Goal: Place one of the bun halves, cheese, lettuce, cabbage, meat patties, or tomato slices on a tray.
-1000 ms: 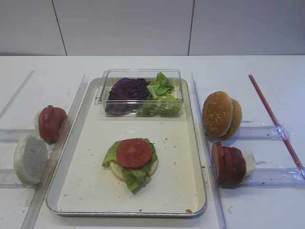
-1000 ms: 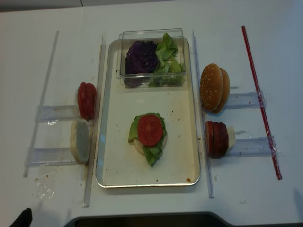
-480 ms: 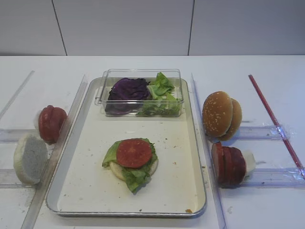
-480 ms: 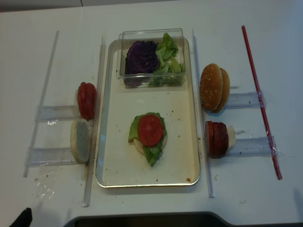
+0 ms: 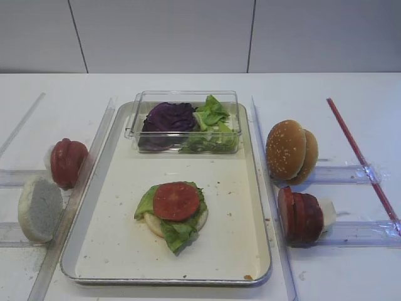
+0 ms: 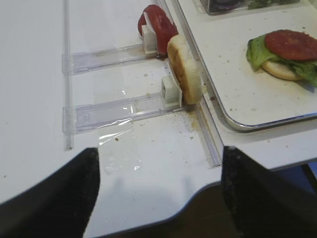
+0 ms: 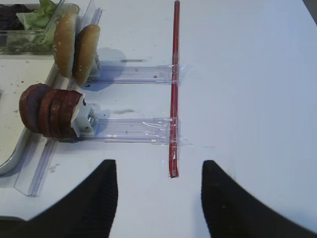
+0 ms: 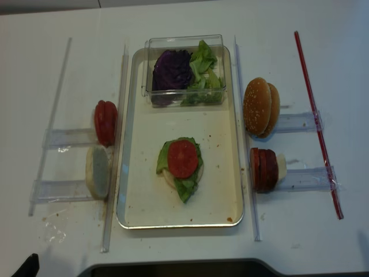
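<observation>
I see both my left fingers (image 6: 74,193) and right fingers (image 7: 99,198) spread wide apart, holding and touching nothing. They hover above the white surface (image 7: 247,74), well away from the tray (image 6: 237,121).

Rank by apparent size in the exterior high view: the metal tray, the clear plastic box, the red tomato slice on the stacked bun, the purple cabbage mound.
1. Metal tray
2. Clear plastic box
3. Purple cabbage mound and red tomato slice: alike; the slice lies nearer the camera, so unranked.
</observation>
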Robot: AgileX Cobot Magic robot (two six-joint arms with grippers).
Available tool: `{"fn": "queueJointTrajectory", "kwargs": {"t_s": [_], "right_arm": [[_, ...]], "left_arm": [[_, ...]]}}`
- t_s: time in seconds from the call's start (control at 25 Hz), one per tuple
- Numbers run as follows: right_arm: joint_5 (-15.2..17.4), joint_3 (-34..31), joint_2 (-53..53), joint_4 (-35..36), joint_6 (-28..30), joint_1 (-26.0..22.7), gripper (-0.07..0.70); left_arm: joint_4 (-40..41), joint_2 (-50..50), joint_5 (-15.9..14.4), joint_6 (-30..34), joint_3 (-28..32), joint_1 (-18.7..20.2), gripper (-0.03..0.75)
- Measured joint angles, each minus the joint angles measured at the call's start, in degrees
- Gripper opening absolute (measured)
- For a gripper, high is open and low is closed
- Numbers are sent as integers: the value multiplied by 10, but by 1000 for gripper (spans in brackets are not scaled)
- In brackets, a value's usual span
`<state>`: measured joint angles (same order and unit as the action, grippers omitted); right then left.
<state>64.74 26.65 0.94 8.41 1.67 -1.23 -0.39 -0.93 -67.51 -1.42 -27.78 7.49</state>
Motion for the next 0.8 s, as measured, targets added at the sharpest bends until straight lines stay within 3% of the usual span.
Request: {"fn": "queueJointTrajectory", "kwargs": {"t_s": [0.8], "right_arm": [[0, 0, 0, 0, 1, 0, 404]], "left_arm": [[0, 0, 0, 1, 0, 0, 473]]}}
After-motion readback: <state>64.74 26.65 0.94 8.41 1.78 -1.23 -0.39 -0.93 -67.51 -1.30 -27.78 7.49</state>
